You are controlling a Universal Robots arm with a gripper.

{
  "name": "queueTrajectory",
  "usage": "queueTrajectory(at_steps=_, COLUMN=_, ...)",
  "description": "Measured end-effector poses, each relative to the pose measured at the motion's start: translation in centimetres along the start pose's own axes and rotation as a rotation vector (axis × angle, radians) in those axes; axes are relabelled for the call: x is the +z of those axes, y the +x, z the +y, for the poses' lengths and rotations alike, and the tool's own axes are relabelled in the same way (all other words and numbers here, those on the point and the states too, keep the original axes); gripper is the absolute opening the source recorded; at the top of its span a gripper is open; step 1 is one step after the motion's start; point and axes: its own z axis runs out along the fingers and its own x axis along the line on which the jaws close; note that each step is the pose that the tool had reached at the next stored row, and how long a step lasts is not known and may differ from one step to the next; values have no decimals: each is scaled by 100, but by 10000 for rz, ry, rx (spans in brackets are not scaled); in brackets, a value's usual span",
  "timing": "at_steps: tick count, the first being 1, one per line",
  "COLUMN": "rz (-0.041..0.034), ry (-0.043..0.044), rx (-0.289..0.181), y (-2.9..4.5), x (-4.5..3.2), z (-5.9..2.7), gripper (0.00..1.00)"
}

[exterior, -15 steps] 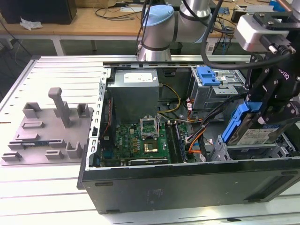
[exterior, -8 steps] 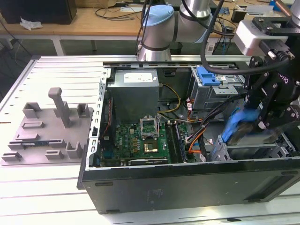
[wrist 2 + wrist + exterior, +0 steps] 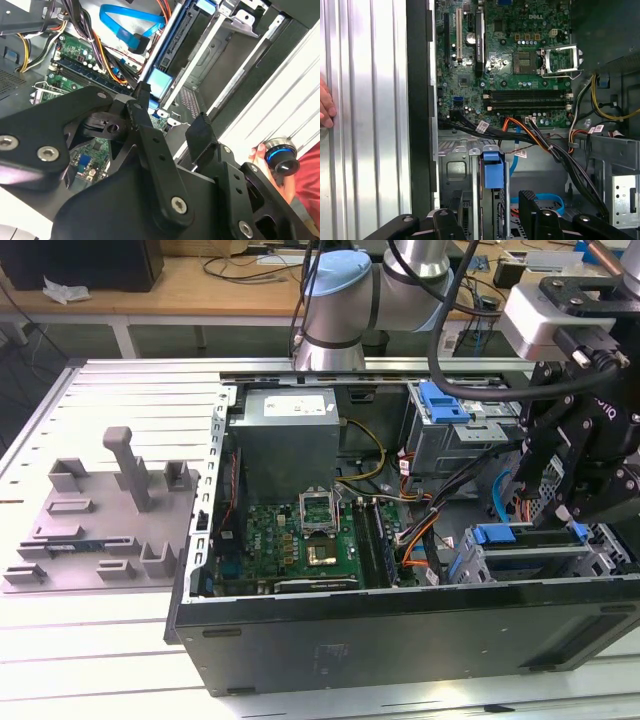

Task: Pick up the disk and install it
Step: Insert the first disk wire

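Observation:
The disk (image 3: 530,559) stands on edge in the drive cage (image 3: 610,545) at the near corner of the open computer case on the exterior view's right. Only its blue bracket edge (image 3: 172,35) and blue end tab (image 3: 493,170) show; its metal face is hidden. My gripper (image 3: 562,514) hovers just above that cage. In both wrist views the gripper (image 3: 491,205) (image 3: 171,111) is open, one black finger (image 3: 454,212) on each side of the blue tab and not touching it. Nothing is held.
The motherboard (image 3: 300,535), power supply (image 3: 290,435) and loose cables (image 3: 440,510) fill the case. A second cage with a blue latch (image 3: 440,400) stands at the back. A grey fixture with posts (image 3: 110,515) lies on the exterior view's left. A person's hand (image 3: 325,107) rests beside the case.

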Motion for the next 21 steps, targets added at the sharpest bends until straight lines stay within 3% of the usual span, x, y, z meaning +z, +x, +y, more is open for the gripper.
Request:
queueTrajectory(at_steps=11, rz=0, ry=0, rx=0, y=4, x=0, z=0, gripper=56)
queueTrajectory(at_steps=12, rz=32, ry=0, rx=-1, y=-21, x=0, z=0, gripper=56)
queueTrajectory(at_steps=14, rz=124, ry=3, rx=-1, y=-85, x=5, z=4, gripper=56)
queueTrajectory(at_steps=16, rz=319, ry=8, rx=1, y=-198, x=13, z=8, gripper=56)
queueTrajectory(at_steps=17, rz=486, ry=12, rx=1, y=-277, x=18, z=10, gripper=56)
queueTrajectory(at_steps=19, rz=700, ry=17, rx=-11, y=-400, x=23, z=13, gripper=56)
queueTrajectory(at_steps=21, rz=832, ry=20, rx=-19, y=-490, x=27, z=15, gripper=56)
